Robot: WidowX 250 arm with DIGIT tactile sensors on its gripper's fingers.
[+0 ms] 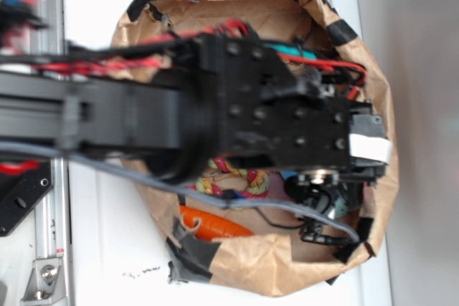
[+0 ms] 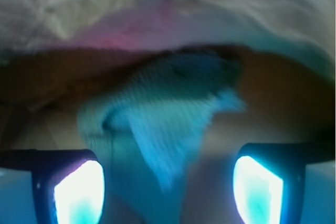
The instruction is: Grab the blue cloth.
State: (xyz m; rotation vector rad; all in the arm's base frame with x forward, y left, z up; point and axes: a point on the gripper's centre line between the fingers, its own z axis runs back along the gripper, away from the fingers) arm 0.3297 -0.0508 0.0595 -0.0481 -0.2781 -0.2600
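Paper-lined bin (image 1: 244, 266), blue cloth (image 2: 168, 129) clearest in wrist view

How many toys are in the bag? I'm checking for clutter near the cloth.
2 visible: a rope toy under the arm at the middle, and an orange carrot by the bag's lower rim. The arm may hide more.

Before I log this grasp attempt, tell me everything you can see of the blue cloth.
The blue cloth is a teal-blue rag with a fuzzy, terry-like weave, crumpled in soft folds, one flap pointing down. It lies on the brown paper floor, under a pale crumpled wall. In the blurred wrist view it sits between the open jaws of the gripper; contact cannot be told.
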